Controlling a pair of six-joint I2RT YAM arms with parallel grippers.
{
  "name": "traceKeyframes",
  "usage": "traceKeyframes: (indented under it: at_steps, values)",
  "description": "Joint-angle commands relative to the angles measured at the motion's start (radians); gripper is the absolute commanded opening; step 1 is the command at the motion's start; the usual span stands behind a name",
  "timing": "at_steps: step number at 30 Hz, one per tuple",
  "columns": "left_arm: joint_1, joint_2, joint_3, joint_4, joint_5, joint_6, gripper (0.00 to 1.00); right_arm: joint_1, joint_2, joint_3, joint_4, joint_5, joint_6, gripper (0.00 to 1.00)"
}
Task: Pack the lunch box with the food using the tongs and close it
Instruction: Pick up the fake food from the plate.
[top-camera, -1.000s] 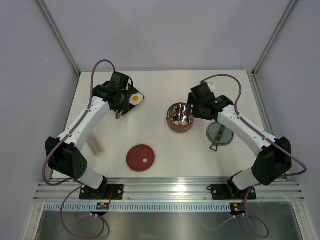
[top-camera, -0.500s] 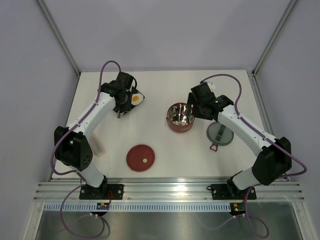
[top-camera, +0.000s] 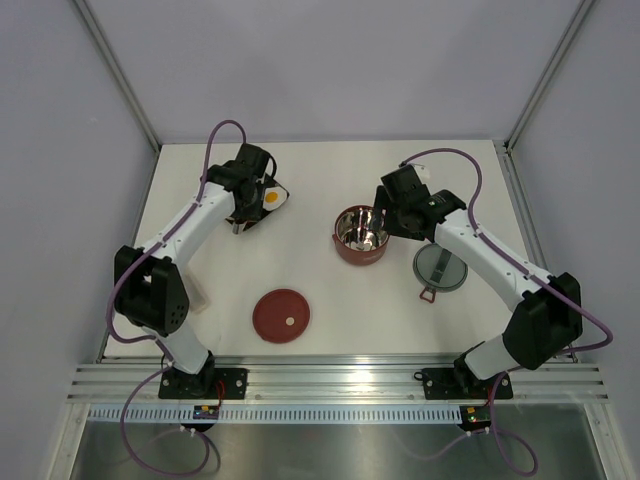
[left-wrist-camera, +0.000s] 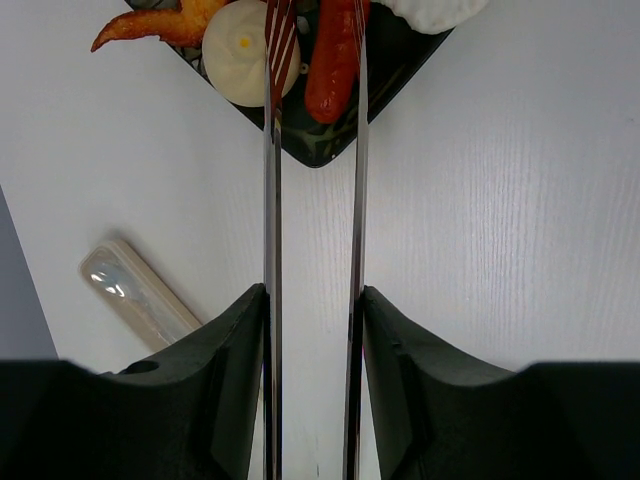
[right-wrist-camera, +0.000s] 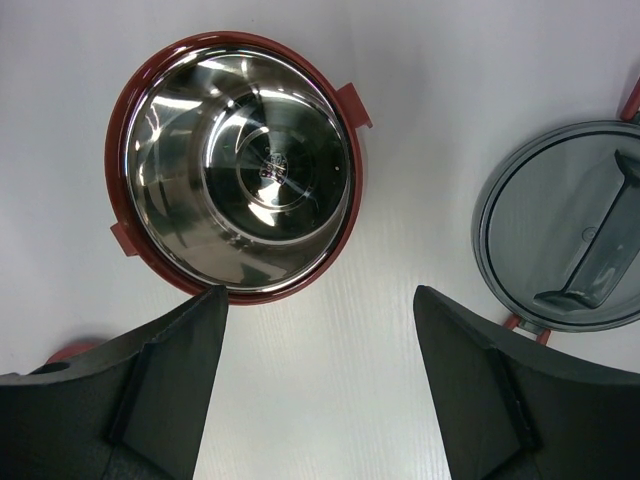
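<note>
The lunch box (right-wrist-camera: 235, 165) is a small round pot. It is dark red on the outside and shiny silver on the inside, like a mirror. Two little red ears stick out from its rim, one on each side. It stands open on the white desk (top-camera: 330, 300), a bit to the right of the middle, and there is no food in it.

A round gray lid (right-wrist-camera: 570, 230) with a handle lies flat just beside the pot, on its right. A round dark-red lid (top-camera: 281, 315) lies well apart from the pot, closer to the arms.

The right jaws are as wide open as can be and hold nothing. They hang over the desk, right next to the pot.

The food sits on a black tray (left-wrist-camera: 390, 60) at the far left of the desk. There is a white round lump (left-wrist-camera: 237, 55) with a yellow dot, a red sausage (left-wrist-camera: 330, 60), an orange piece (left-wrist-camera: 150, 25) and a fried egg (top-camera: 270, 197) with a yellow middle.

The left jaws are closed partway on the tongs (left-wrist-camera: 271, 200), one side pressing each thin silver arm. The tongs are long, slim and shiny. Their tips reach over the tray, with the sausage between them. One tip is over the edge of the white lump. I cannot tell if the tips touch the food.

A pale long case (left-wrist-camera: 135, 290) lies on the desk to the left.
</note>
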Motion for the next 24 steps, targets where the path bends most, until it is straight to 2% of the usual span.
traceKeyframes:
  at_steps: [1,24]
  values:
    - [0.005,0.01,0.032,0.048,-0.018,0.022,0.44,0.005,0.007,0.047,0.001,-0.022,-0.006,0.83]
    - [0.005,0.093,0.018,0.039,-0.04,0.011,0.45,0.006,-0.008,0.014,0.012,-0.034,0.006,0.83]
